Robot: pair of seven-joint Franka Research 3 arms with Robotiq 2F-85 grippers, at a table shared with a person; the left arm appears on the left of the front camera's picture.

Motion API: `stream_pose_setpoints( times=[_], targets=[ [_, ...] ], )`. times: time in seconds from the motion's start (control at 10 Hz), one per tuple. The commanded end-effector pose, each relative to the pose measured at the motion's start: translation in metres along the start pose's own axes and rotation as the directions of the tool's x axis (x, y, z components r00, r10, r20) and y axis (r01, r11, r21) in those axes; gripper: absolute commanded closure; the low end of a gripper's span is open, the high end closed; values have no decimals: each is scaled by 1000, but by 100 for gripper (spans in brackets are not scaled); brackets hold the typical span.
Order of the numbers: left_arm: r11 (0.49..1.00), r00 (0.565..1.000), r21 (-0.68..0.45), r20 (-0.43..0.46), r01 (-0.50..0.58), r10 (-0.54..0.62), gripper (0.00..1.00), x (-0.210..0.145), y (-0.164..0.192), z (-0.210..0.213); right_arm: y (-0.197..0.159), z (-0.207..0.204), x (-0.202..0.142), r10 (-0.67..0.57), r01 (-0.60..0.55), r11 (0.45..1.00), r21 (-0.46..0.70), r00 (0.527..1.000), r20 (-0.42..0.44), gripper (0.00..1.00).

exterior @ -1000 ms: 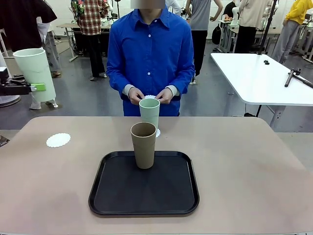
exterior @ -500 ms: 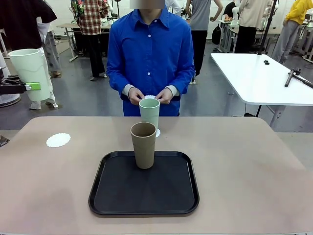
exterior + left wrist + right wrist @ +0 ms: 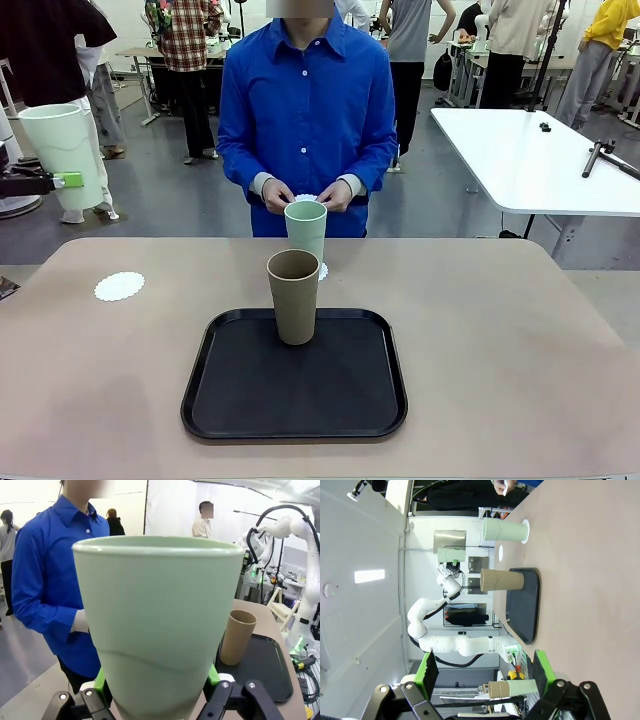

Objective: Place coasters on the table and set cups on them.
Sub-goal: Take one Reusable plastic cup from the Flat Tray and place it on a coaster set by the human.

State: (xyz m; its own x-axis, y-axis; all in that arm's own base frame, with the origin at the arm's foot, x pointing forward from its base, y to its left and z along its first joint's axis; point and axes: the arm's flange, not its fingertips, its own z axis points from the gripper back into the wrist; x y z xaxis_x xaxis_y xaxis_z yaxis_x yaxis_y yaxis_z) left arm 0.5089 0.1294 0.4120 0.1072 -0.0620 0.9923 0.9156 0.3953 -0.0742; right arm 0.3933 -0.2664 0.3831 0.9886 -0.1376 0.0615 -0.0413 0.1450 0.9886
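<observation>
One mint cup done at the table's far edge. My left jaws grip the other mint cup, right jaws apart; brown cup and left-edge coaster wait.

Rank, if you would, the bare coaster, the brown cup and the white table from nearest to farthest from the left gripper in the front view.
From the left gripper, shut on a green cup:
1. Bare coaster, on the left, just below it.
2. Brown cup, in the middle.
3. White table, far right.
</observation>
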Motion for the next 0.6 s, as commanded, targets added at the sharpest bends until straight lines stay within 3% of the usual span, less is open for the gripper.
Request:
stream_pose_setpoints(
  times=[0.0,0.5],
  targets=[
    [999,998,-50,65,5,-2,16,-31,22,11,1,0,1,-9,9,1000,-3,1000,0,0],
    [991,997,-104,11,83,-83,16,-113,36,-5,1,0,1,-9,9,1000,-3,1000,0,0]
  ],
)
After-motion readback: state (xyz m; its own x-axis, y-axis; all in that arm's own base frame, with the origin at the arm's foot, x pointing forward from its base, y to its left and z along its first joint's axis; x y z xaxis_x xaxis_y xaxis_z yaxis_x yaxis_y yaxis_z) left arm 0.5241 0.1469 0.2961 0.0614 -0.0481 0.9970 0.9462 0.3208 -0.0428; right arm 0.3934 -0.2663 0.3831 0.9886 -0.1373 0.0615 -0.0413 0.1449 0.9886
